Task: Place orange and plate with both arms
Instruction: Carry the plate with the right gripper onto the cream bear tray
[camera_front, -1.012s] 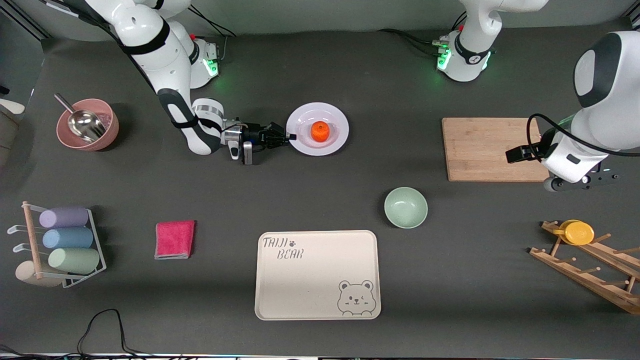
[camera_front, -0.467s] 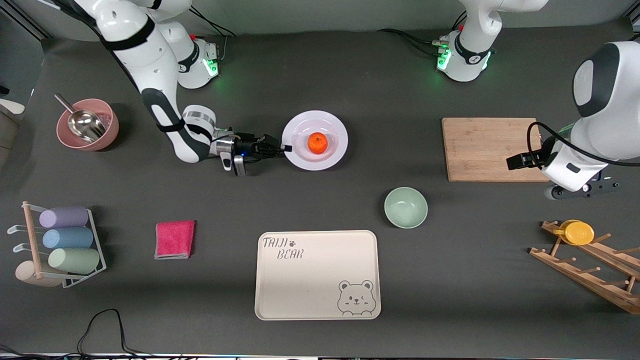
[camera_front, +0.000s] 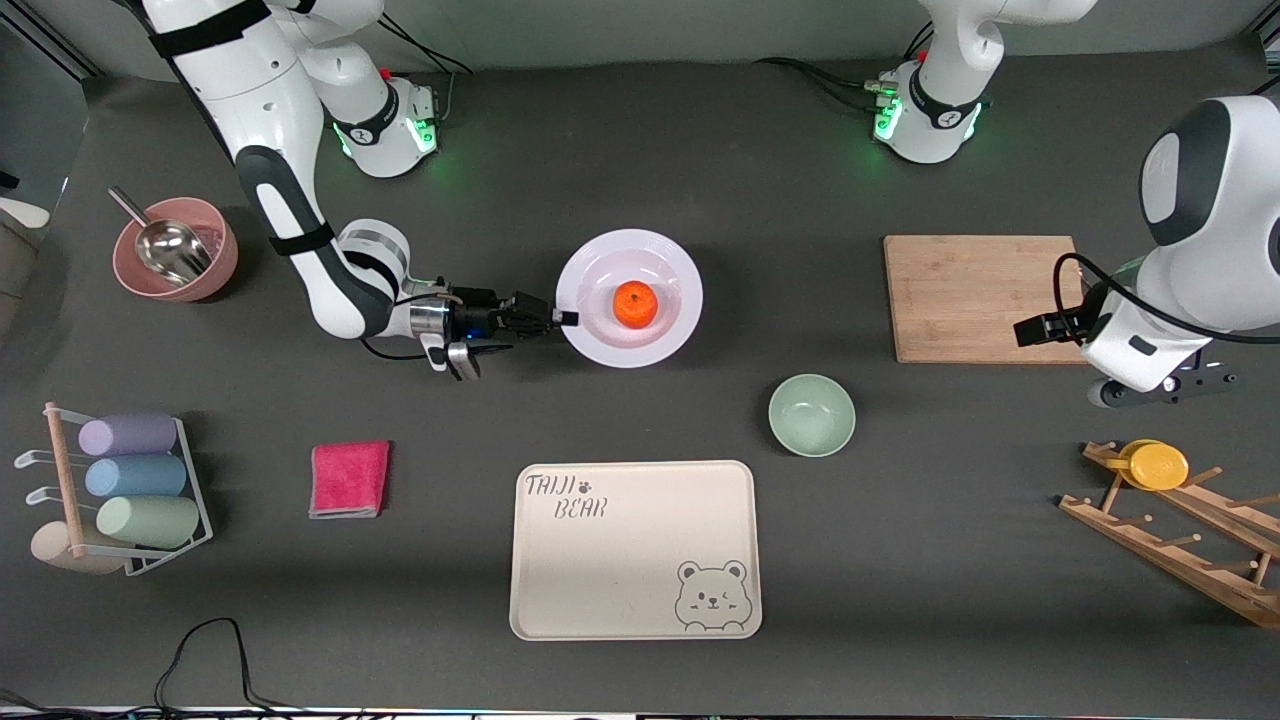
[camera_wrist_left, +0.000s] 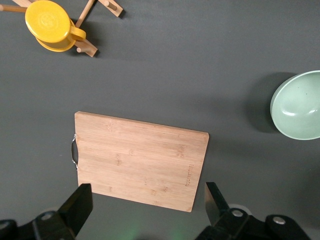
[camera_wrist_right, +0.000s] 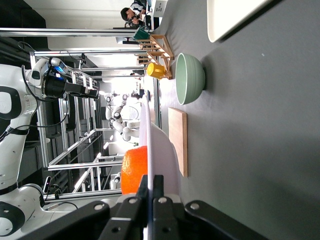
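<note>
Near the middle of the bench (camera_front: 640, 180), the right gripper (camera_front: 562, 318) has its fingers closed on the rim of the white plate (camera_front: 629, 298), at the edge that faces the right arm's end of the bench. The right wrist view shows the two fingers pinched flat against the thin rim, the plate (camera_wrist_right: 159, 150) seen edge-on and lifted clear of the dark surface. The orange (camera_front: 635, 304) sits in the middle of the plate, and in the right wrist view it (camera_wrist_right: 134, 170) shows just beside the fingers, above the rim. The mint-green bowl (camera_front: 811, 415) stands nearer to the front camera than the plate, toward the left arm's end, and the cream bear tray (camera_front: 635, 549) lies nearer still. The left gripper (camera_front: 1165, 385) waits over the wooden cutting board (camera_front: 985, 298), at its corner toward the left arm's end. Its fingers (camera_wrist_left: 76, 208) are spread wide apart with nothing between them, and the cutting board (camera_wrist_left: 139, 160) lies below them in the left wrist view. A yellow cup (camera_front: 1157, 465) hangs on the wooden rack (camera_front: 1180, 545).
</note>
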